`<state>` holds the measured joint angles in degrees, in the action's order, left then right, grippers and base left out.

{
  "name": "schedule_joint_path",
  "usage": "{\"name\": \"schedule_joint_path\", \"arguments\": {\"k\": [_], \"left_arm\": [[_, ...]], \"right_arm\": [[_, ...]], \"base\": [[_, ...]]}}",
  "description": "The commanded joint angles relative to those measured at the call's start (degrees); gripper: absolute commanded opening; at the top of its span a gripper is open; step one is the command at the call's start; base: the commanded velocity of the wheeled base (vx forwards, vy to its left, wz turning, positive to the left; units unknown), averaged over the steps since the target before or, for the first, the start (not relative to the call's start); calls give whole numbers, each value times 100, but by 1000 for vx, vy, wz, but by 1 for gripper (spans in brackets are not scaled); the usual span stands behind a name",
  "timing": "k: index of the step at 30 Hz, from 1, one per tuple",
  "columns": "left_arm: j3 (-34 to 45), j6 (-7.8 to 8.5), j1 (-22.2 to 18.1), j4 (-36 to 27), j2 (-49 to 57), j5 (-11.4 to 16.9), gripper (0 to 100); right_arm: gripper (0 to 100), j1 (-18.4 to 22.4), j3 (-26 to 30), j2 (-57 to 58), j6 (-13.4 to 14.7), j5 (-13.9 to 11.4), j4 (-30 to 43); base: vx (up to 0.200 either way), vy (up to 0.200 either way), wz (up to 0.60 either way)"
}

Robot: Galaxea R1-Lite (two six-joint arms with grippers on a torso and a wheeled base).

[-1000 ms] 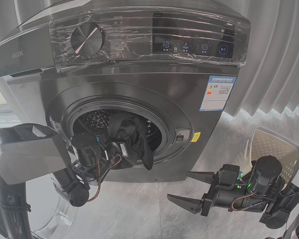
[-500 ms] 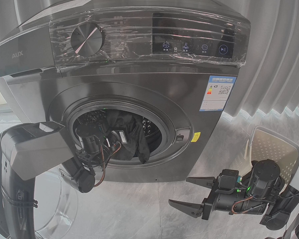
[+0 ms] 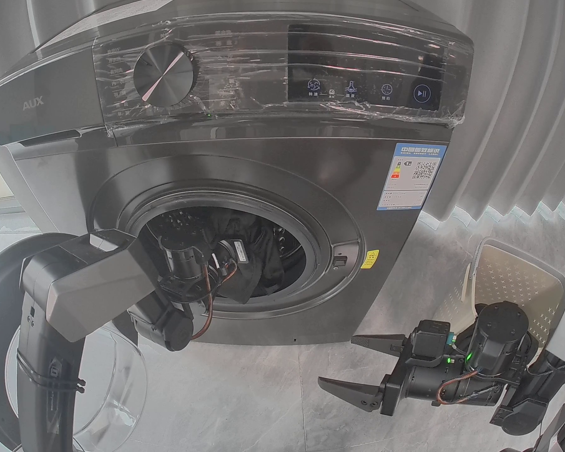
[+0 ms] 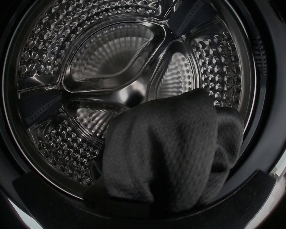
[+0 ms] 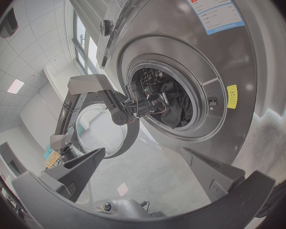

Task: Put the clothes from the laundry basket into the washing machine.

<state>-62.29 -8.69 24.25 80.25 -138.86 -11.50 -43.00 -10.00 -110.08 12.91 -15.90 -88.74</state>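
Since the left arm is in the port, quick status. Washing machine [image 3: 232, 127] is dead ahead at 12 o'clock, with its door [image 3: 107, 378] swung wide to my 9 o'clock so the arm gets a straight line in.

Left hand [image 3: 237, 253] is inside the opening with the black garment [image 3: 263, 265] bunched over it. The hand is pinching the cloth. In the head view the garment sits on the 3 o'clock side of the port, mostly inside, with its lower fold near the 5 o'clock part of the rim [image 3: 320, 246]. I can't tell if that fold is over the lip or just behind it. In the left wrist view the drum [image 4: 111, 54] beyond the cloth is bare steel, with nothing else loaded that I can see.

Right hand [image 3: 336, 363] is at my 4 o'clock, low above the floor [image 3: 251, 397], spread wide and holding nothing. It reads as parked: clear of the port so the arms don't clash, and near the laundry basket [image 3: 515, 277] at 3 o'clock for the next pick. The right arm blocks much of the basket, so I can't call what's in it.

My read: mid-deposit, likely the first item. Next move wants the hand deeper before release, or the fold could snag the seal or slide out to the floor. The cloth looks limp and thin, so I expect it to cling to the hand on exit.
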Motion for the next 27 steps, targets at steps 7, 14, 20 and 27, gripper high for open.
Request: {"name": "schedule_joint_path", "arguments": {"k": [7, 14, 20, 27], "left_arm": [[-617, 8, -34, -379, -211, -2, 0], [-1400, -71, -87, -932, -361, -2, 0], [-2129, -449, -122, -1618, -414, -2, 0], [-2753, -449, -192, -2013, -563, -107, 0]], "right_arm": [[100, -7, -29, -22, 1, -1, -3], [100, -7, -29, -22, 1, -1, -3], [100, 2, -20, -5, 1, -1, -3], [100, 2, -20, 31, 1, -1, -3]], "base": [[0, 0, 0], [0, 0, 0], [0, 0, 0], [0, 0, 0]]}}
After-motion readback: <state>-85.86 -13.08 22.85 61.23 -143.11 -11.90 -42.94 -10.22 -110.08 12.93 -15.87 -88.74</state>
